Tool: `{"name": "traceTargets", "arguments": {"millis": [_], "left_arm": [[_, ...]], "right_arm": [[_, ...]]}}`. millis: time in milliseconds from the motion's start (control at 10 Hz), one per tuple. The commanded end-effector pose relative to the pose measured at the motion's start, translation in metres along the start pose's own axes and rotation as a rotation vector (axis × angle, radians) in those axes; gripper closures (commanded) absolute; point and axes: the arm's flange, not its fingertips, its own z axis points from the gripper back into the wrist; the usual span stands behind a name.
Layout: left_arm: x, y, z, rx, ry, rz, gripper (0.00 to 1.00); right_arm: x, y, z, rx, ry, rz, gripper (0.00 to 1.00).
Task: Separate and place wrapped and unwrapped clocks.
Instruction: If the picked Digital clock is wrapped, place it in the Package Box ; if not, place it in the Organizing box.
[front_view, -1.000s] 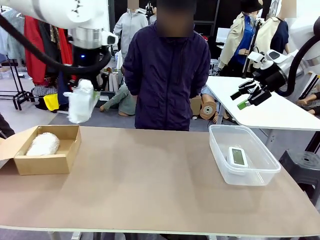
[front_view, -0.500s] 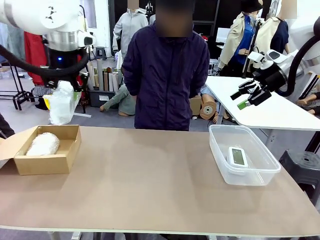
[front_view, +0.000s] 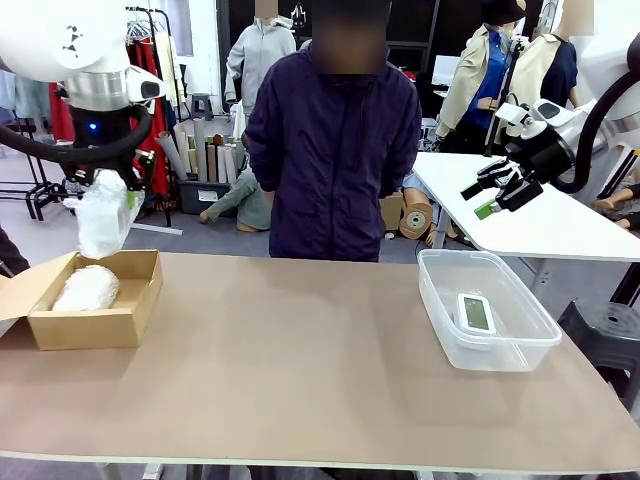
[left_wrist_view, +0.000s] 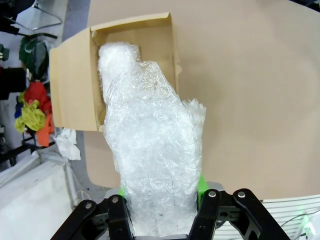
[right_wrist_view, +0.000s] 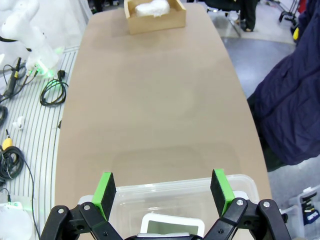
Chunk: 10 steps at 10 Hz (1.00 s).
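Left gripper (left_wrist_view: 162, 200): clamped on a bubble-wrapped clock (front_view: 104, 215), which hangs from it in the air above the far edge of the cardboard box (front_view: 95, 322); in the left wrist view the bundle (left_wrist_view: 155, 165) rises from between the black fingers, with a green pad (left_wrist_view: 201, 183) showing at its right side.

Cardboard box: brown, open-topped, at the left end of the table (front_view: 300, 380), one flap folded out to the left; in the left wrist view the box (left_wrist_view: 75, 85) lies beyond the held bundle.

Second wrapped clock (front_view: 86, 287): a whitish lumpy bundle lying on the floor of the box; in the left wrist view its top (left_wrist_view: 117, 57) shows past the held bundle, and in the right wrist view it (right_wrist_view: 152, 7) is a white shape in the box at the far end of the table.

Person (front_view: 335, 150): stands at the far side of the table in a dark jacket, near the middle, hands not visible.

Clear tub (front_view: 520, 345): on the right part of the table, well apart from the box.

Bare clock (front_view: 475, 313): white, with a grey-green screen facing up, lying flat on the tub's floor; in the right wrist view it (right_wrist_view: 170, 231) is seen low between the fingers, inside the tub (right_wrist_view: 165, 192).

Right gripper (front_view: 490, 195): raised in the air above and behind the tub, jaws spread wide and holding nothing; in the right wrist view its green pads (right_wrist_view: 104, 194) stand far apart.
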Motion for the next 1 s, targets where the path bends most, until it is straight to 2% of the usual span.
{"name": "traceTargets", "arguments": {"millis": [0,500,600,700,900], "left_arm": [[0.002,-0.001,0.002,0.012,0.000,0.003,1.00],[0.000,-0.005,-0.002,0.002,0.004,-0.008,1.00],[0.017,0.003,-0.014,0.038,-0.051,0.046,1.00],[0.034,0.010,-0.036,0.011,-0.031,0.056,1.00],[0.055,0.029,-0.062,-0.044,-0.052,0.045,1.00]], "right_arm": [[-0.001,0.003,-0.001,-0.011,0.018,0.024,0.00],[-0.001,0.003,-0.001,-0.011,0.018,0.024,0.00],[-0.001,0.003,-0.001,-0.011,0.018,0.024,0.00],[-0.001,0.003,-0.001,-0.011,0.018,0.024,0.00],[-0.001,0.003,-0.001,-0.011,0.018,0.024,0.00]]}}
